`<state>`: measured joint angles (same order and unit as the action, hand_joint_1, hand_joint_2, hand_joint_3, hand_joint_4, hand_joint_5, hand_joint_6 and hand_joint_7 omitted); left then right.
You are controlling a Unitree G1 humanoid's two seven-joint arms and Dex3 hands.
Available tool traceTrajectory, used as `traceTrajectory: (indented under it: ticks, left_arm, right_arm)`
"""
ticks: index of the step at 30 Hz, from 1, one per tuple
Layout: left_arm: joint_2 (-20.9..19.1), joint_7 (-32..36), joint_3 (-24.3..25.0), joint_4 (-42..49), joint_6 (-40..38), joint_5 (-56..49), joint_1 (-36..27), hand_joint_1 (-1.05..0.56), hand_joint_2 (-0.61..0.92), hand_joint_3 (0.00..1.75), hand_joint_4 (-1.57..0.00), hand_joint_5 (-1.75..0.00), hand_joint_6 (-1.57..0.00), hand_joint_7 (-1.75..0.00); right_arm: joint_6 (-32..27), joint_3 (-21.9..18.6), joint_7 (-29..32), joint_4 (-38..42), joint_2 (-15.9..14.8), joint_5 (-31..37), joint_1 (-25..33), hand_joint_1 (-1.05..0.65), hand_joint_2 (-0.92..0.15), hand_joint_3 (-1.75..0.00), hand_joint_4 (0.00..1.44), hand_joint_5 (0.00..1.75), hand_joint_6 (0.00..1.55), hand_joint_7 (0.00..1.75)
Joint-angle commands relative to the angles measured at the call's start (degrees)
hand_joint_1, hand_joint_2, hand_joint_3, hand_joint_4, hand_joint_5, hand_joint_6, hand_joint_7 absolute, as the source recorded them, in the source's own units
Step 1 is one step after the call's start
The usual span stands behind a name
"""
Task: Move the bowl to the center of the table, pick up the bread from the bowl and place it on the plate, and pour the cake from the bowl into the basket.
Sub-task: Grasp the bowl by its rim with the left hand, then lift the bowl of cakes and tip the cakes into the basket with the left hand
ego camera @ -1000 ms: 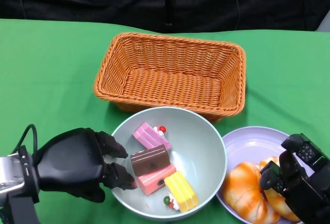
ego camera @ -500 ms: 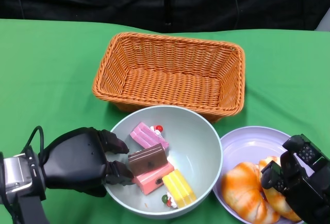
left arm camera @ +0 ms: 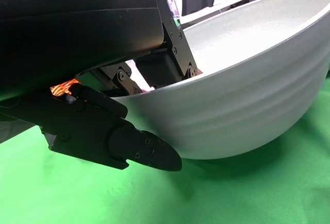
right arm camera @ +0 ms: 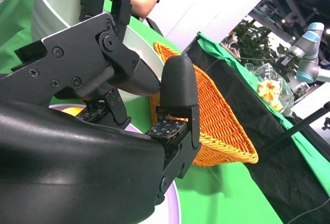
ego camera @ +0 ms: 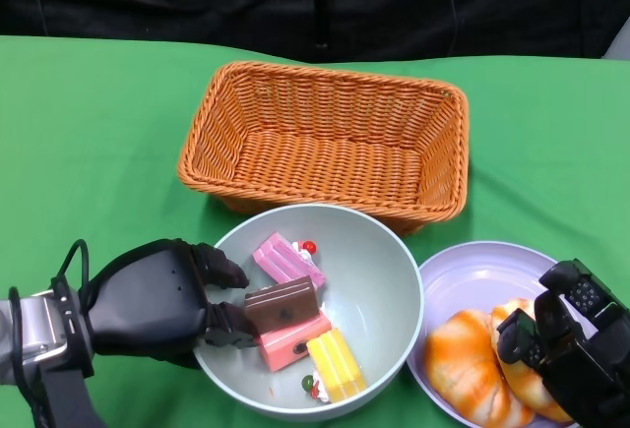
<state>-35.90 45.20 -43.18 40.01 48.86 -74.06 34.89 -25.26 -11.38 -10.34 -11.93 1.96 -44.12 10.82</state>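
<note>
Just in front of the basket (ego camera: pixel 325 138) sits the bowl (ego camera: pixel 379 280) with the cake (ego camera: pixel 295 315) inside; the left hand (ego camera: pixel 157 300) grips its rim (fingers inside and outside), while the right hand (ego camera: pixel 566 344), fingers nearly closed and empty, hovers over the bread (ego camera: pixel 468 364) on the plate (ego camera: pixel 472 275) beside it

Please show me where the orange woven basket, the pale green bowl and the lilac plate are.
Orange woven wicker basket (ego camera: pixel 325 167): head view, on its inner floor.
Pale green round bowl (ego camera: pixel 379 275): head view, on the bare inner wall.
Lilac round plate (ego camera: pixel 472 275): head view, on the bare part behind the bread.
</note>
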Motion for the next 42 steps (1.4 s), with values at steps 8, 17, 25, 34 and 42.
traceTrajectory:
  ticks: [8, 17, 25, 34, 42]
  left_arm:
    - [-0.9, 1.53, -3.14, 2.3, 1.01, 0.29, 2.52, -0.48, 0.85, 0.0, -1.05, -0.07, -1.12, -0.05]
    - [-1.15, 1.07, -3.9, 3.12, 2.84, 1.37, 3.55, -0.5, 0.77, 0.0, -1.16, -0.06, -1.26, -0.04]
    - [0.97, 2.56, -6.23, 7.0, 2.58, -0.38, 5.69, -0.48, 0.8, 0.0, -1.13, -0.8, -1.26, -0.01]
    - [3.63, 16.06, -7.09, 10.23, 1.15, 0.76, 4.44, -0.25, 0.84, 0.02, -0.92, -1.74, -0.87, -1.46]
    - [0.21, 15.18, -5.28, 2.67, 1.55, 2.94, 0.9, -0.36, 0.69, 0.0, -0.86, -1.75, -1.07, -0.75]
  right_arm:
    - [0.72, -1.0, 0.54, 0.05, 0.18, 0.78, -0.3, -0.13, -0.67, -1.14, 0.85, 1.75, 0.64, 1.72]
    - [0.71, -0.97, 0.5, -0.26, 0.22, 0.82, -0.15, -0.13, -0.68, -1.13, 0.84, 1.75, 0.62, 1.74]
    - [0.35, -1.23, 1.24, -1.0, 0.58, 0.24, 0.1, -0.13, -0.7, -1.1, 0.84, 1.75, 0.62, 1.72]
    - [-0.16, -1.45, 2.43, -1.51, 1.27, 0.08, 0.04, -0.13, -0.7, -1.07, 0.84, 1.75, 0.66, 1.67]
    - [-0.42, -1.66, 2.7, -1.32, 1.28, 0.24, -0.15, -0.14, -0.71, -1.06, 0.84, 1.75, 0.66, 1.67]
